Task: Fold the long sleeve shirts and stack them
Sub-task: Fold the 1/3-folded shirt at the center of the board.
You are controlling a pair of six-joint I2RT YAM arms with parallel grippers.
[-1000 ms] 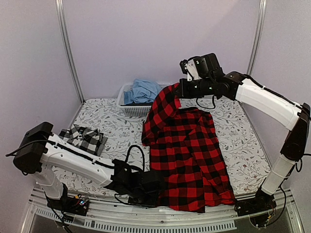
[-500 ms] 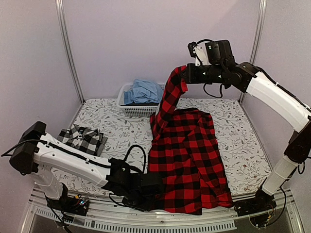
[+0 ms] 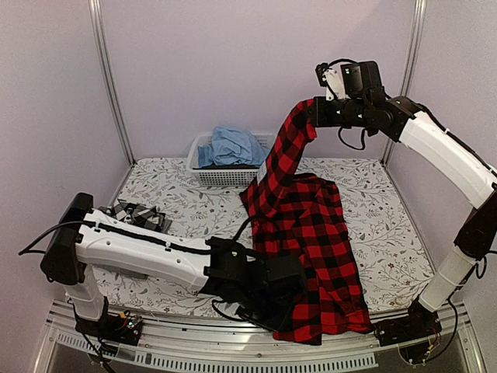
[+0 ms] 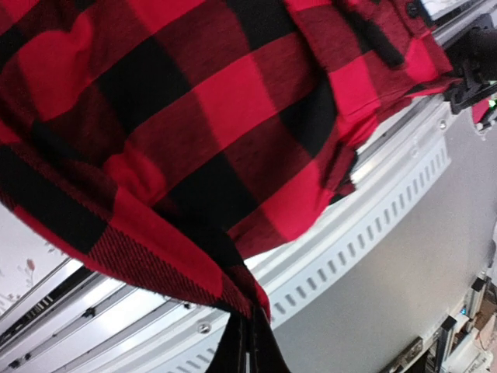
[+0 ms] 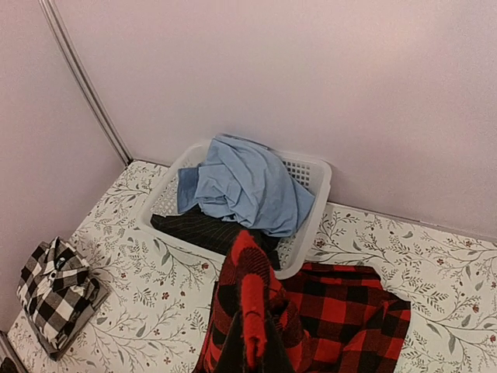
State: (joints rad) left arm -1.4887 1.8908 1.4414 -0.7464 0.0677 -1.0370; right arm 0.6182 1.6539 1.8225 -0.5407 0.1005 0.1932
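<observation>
The red-and-black check flannel shirt [image 3: 311, 233] lies over the table's middle and right. My right gripper [image 3: 311, 116] is shut on one end of it and holds it high above the table's back, so a strip of cloth hangs down; the pinched cloth shows in the right wrist view [image 5: 256, 326]. My left gripper [image 3: 281, 307] is shut on the shirt's near hem [image 4: 233, 272] at the table's front edge. A folded black-and-white check shirt [image 3: 138, 216] lies at the left, also in the right wrist view [image 5: 58, 295]. A dark grey folded shirt shows under it.
A white basket [image 3: 203, 176] with blue cloth [image 3: 230, 146] and dark cloth [image 5: 202, 229] stands at the back centre. The flower-print table cover [image 3: 388, 225] ends at a metal rail [image 4: 373, 202] at the front. Walls close in left, back and right.
My right gripper has risen and moved right, lifting the red shirt's end higher. My left gripper has slid right along the front edge with the hem.
</observation>
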